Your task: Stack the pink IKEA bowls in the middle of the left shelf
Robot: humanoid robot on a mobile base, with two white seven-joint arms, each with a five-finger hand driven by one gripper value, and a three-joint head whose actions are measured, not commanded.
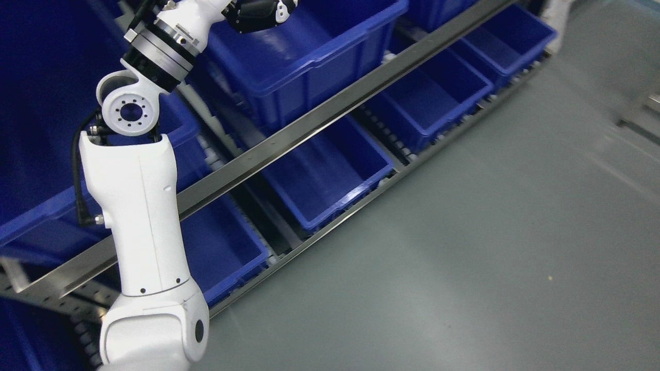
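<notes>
No pink bowl shows in the head view. My left arm (144, 226) rises from the lower left edge, white with a silver wrist ring, and reaches up to the top of the picture. Its dark hand (258, 14) is cut off by the top edge above a large blue bin (309, 56) on the upper shelf level. I cannot tell whether the hand is holding anything.
A tilted shelf rack runs diagonally with a steel rail (309, 126) between two levels. Several blue bins (330, 170) sit on the lower level, all looking empty. Grey floor (490, 247) fills the right and lower half.
</notes>
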